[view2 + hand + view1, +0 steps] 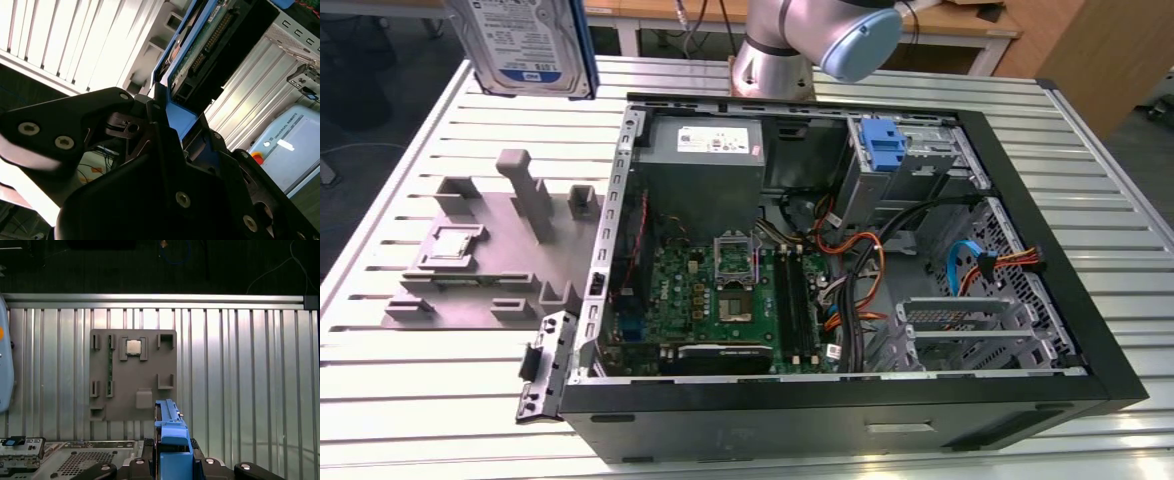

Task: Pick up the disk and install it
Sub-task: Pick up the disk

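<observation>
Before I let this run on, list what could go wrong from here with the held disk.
1. The gripper grips the disk by a blue side rail, high over the slatted table; a slip could drop it there.
2. Loose orange and black cables cross the open case near the drive cage and might snag the disk on entry.

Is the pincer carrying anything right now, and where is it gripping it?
Yes. The pincer is shut on the disk, clamped at one end by the blue rails. The labelled body hangs free below.
</observation>
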You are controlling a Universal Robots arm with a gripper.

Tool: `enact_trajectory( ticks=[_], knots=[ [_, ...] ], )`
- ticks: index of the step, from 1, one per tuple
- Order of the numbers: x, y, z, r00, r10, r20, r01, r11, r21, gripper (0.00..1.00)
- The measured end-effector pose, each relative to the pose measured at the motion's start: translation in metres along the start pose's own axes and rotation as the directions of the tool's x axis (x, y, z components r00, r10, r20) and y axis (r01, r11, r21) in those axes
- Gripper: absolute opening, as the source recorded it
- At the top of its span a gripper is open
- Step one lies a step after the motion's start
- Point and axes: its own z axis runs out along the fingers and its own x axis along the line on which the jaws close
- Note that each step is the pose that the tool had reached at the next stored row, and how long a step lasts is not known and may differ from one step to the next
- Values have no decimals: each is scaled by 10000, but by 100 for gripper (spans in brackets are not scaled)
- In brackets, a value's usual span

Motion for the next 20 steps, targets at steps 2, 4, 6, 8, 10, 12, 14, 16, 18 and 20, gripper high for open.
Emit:
enact_trajectory(
  ticks=[2, 4, 6, 8, 10, 12, 14, 16, 18, 20],
  knots=[
    [0, -14, 0, 10000, 0, 0, 0, 10000, 0, 36],
    [-1, -27, 0, 10000, 0, 0, 0, 10000, 0, 36],
    [-1, -40, -1, 10000, 1, 0, -1, 10000, 1, 36],
    [-1, -52, -1, 10000, 0, 0, 0, 10000, 1, 36],
    [-2, -65, -1, 10000, 0, 0, 0, 10000, 1, 36],
    [-2, -78, -1, 10000, 0, 0, 0, 10000, 1, 36],
    [-2, -91, -2, 10000, 0, 0, 0, 10000, 0, 36],
    [-3, -106, -2, 10000, 0, 0, 0, 10000, 0, 36],
    [-3, -121, -2, 10000, 0, 0, 0, 10000, 1, 36],
    [-3, -137, -3, 10000, 0, 0, 0, 10000, 0, 36]
  ],
)
